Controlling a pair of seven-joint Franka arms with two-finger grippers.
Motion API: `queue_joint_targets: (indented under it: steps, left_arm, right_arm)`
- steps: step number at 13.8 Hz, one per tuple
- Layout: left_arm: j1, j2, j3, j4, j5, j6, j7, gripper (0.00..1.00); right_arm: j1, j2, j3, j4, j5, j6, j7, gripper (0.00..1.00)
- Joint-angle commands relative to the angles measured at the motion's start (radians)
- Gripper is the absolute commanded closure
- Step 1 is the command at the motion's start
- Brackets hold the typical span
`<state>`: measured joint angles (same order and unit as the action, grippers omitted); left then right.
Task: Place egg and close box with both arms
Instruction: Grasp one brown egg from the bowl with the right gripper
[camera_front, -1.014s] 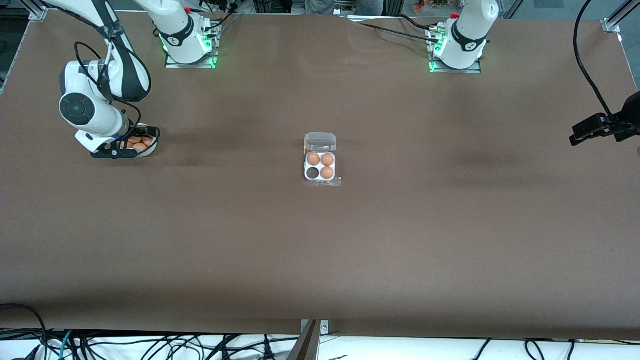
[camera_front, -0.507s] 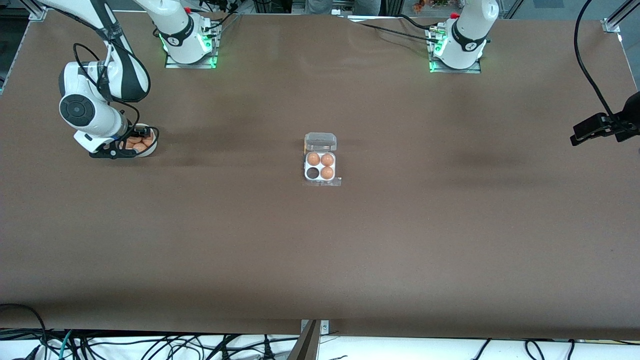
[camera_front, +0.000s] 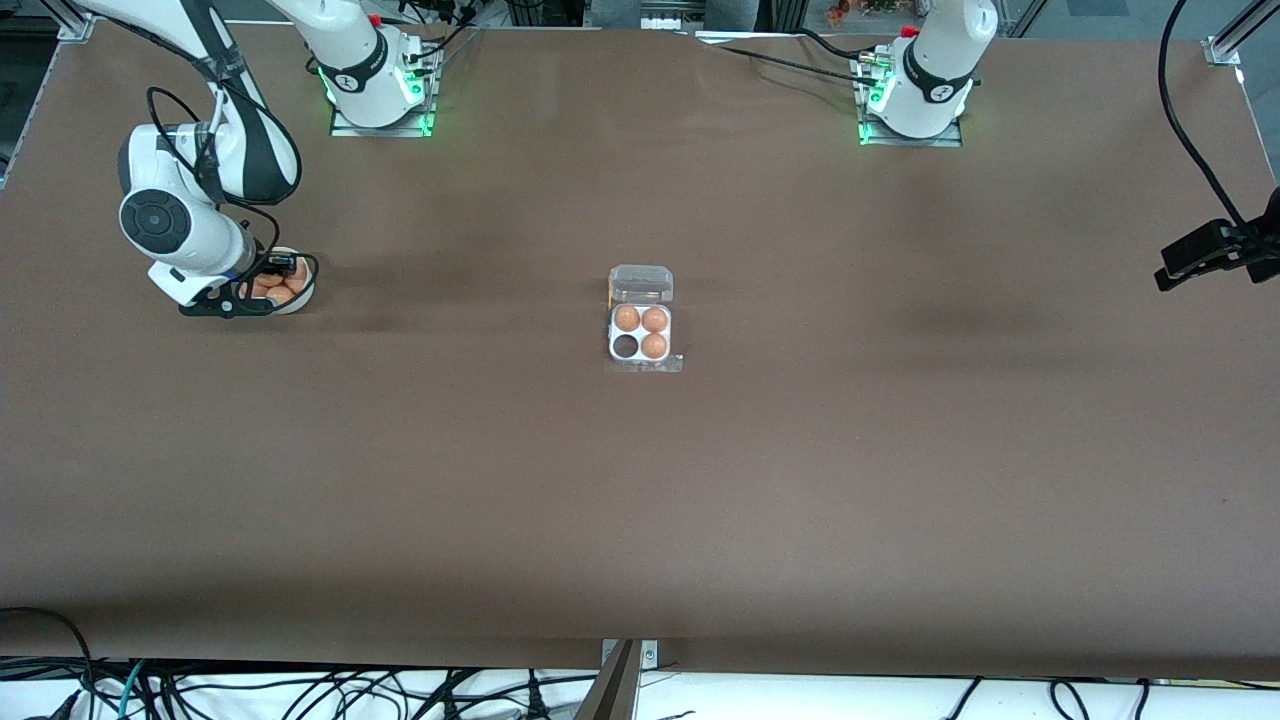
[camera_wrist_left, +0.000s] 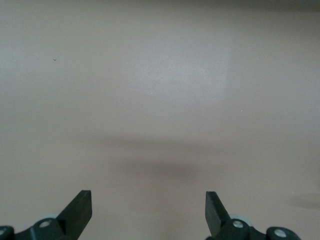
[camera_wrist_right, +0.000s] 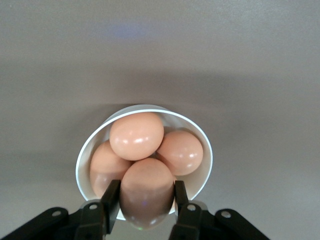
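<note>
The box (camera_front: 612, 334) sits mid-table, its clear lid (camera_front: 641, 283) hinged open toward the arms' bases. It holds three brown eggs, and one cell (camera_front: 626, 346) is empty. At the right arm's end of the table, my right gripper (camera_wrist_right: 146, 189) reaches down into a white bowl (camera_wrist_right: 207, 155) of several brown eggs. Its fingers (camera_wrist_right: 112, 192) are shut on the sides of one egg (camera_wrist_right: 145, 202), which still lies among the others. In the front view the right gripper (camera_front: 262, 287) partly hides that bowl (camera_front: 303, 297). My left gripper (camera_front: 1175, 268) hangs open over bare table at the left arm's end; its view (camera_wrist_left: 148, 202) shows nothing between the fingers.
The two green-lit arm bases (camera_front: 380, 95) (camera_front: 910, 105) stand along the table edge farthest from the front camera. Brown table surface (camera_front: 640, 500) lies between bowl and box and all around the box. Cables hang below the edge nearest the camera.
The right gripper's fingers have closed onto the egg in the bowl. The left gripper has drifted a little farther toward the left arm's end of the table.
</note>
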<state>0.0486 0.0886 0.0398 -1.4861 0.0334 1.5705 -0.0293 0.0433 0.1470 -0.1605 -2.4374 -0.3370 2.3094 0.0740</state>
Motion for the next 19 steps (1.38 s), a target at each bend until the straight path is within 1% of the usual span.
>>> queue_joint_targets:
  steps: [1,4,7,13,15,18,19]
  left_arm:
    - [0.005,0.008,-0.003,0.024,-0.001,-0.014,0.002,0.0]
    - [0.005,0.008,-0.003,0.024,-0.001,-0.014,0.0,0.0]
    - [0.005,0.01,-0.001,0.024,-0.001,-0.014,0.002,0.0]
    - [0.004,0.016,-0.001,0.024,-0.001,-0.014,0.002,0.0]
    - [0.004,0.016,-0.003,0.024,-0.001,-0.014,0.002,0.0]
    - [0.004,0.016,-0.003,0.024,-0.001,-0.014,0.002,0.0]
    - [0.004,0.016,-0.003,0.024,-0.001,-0.014,0.002,0.0]
  right_arm:
    - [-0.005,0.003,0.001,0.001,-0.016,0.001,0.006,0.62]
    - [-0.005,0.003,0.001,0.004,-0.016,-0.002,0.006,0.68]
    - [-0.005,-0.001,0.002,0.02,-0.016,-0.019,0.006,0.72]
    - [0.009,-0.001,0.012,0.118,-0.008,-0.163,0.009,0.72]
    - [0.012,0.002,0.041,0.161,-0.001,-0.205,0.009,0.74]
    - [0.027,0.017,0.111,0.266,0.01,-0.326,0.064,0.75]
    - [0.038,0.034,0.14,0.317,0.045,-0.381,0.085,0.75]
